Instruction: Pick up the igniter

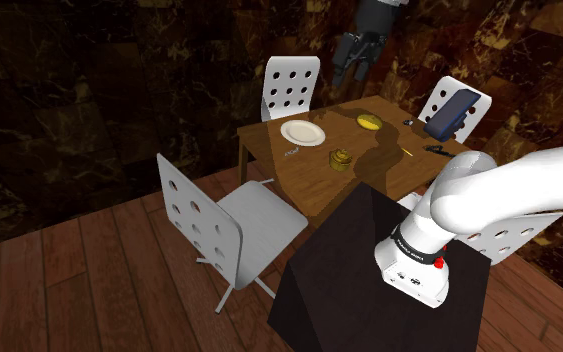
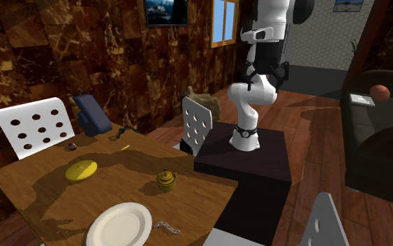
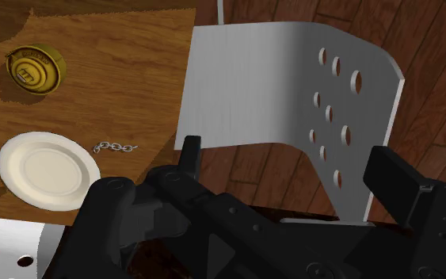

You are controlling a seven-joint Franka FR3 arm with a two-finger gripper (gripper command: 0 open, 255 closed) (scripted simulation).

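Observation:
A small dark slim thing (image 1: pixel 434 148) (image 2: pixel 120 133), which I take for the igniter, lies on the wooden table (image 1: pixel 299 175) near the edge by the chair that bears a dark blue case (image 1: pixel 451 115). A thin yellow stick (image 1: pixel 406 152) (image 2: pixel 123 147) lies close beside it. My black gripper (image 1: pixel 352 68) (image 2: pixel 265 75) (image 3: pixel 288 170) hangs open, high above the table's far side and well away from the igniter. Nothing is between its fingers. Under it in the wrist view are a white perforated chair (image 3: pixel 292 95) and the table's corner.
On the table lie a white plate (image 1: pixel 303 131) (image 3: pixel 47 170), a short chain (image 1: pixel 291 152) (image 3: pixel 114 147), a brass round pot (image 1: pixel 341 160) (image 3: pixel 35 67), a yellow oval thing (image 1: pixel 370 121) and a small dark ring (image 1: pixel 408 122). White chairs (image 1: pixel 219 225) ring the table. The black stand (image 1: pixel 369 270) is in front.

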